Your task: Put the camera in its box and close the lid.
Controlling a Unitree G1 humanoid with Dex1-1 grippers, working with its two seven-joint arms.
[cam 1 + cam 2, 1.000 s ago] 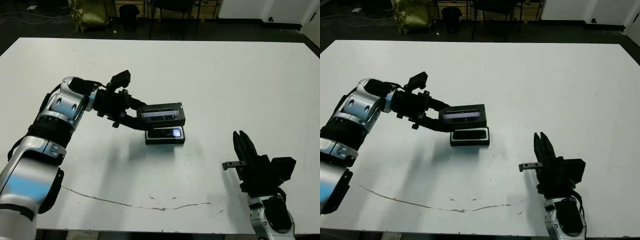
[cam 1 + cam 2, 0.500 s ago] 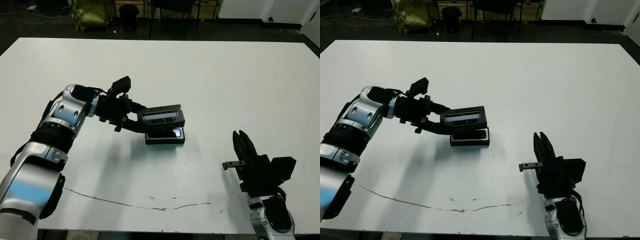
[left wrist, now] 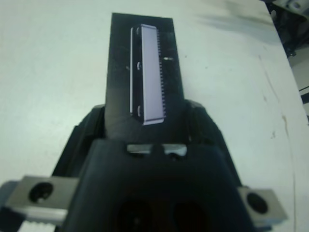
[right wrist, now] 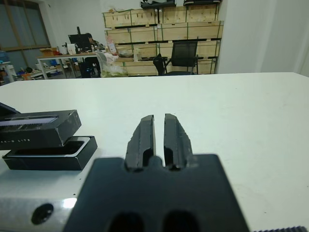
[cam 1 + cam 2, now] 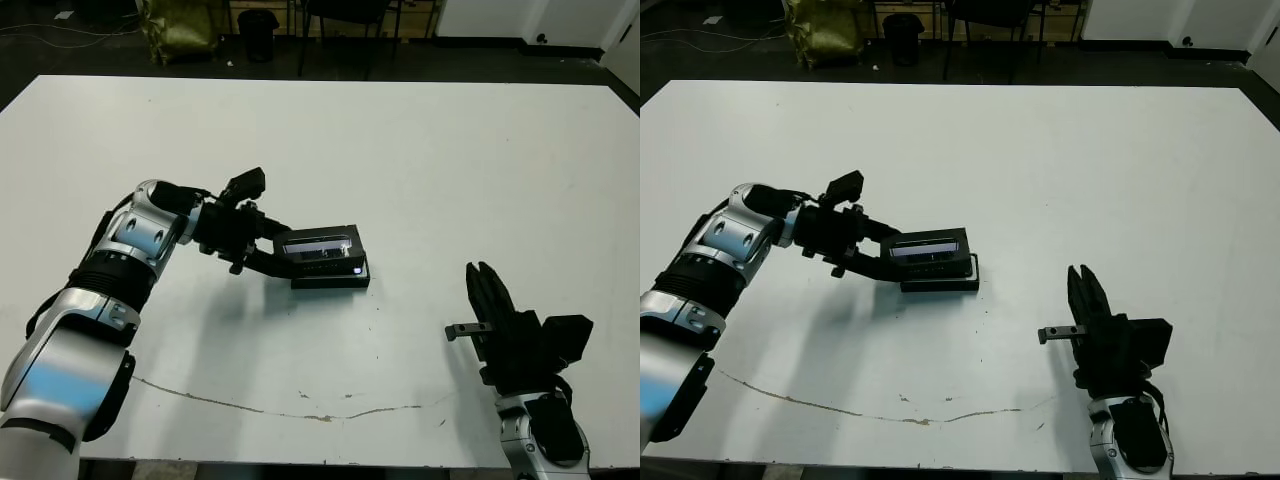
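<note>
Left gripper (image 5: 272,251) pinches flat glossy-striped lid (image 5: 322,246) tilted over rectangular black box (image 5: 331,277); right gripper (image 5: 485,290), well right of box, fingers pressed together.

A broad white surface (image 5: 450,160) fills most of the head view, its far edge meeting a dark floor. The box (image 5: 331,277), a small black tray, rests directly on it a little left of centre; a strip of its pale lining shows at the right end, the rest covered from above. Nearer the front edge a thin brownish crack-like line (image 5: 280,405) runs across the white top, from left towards the middle.
</note>
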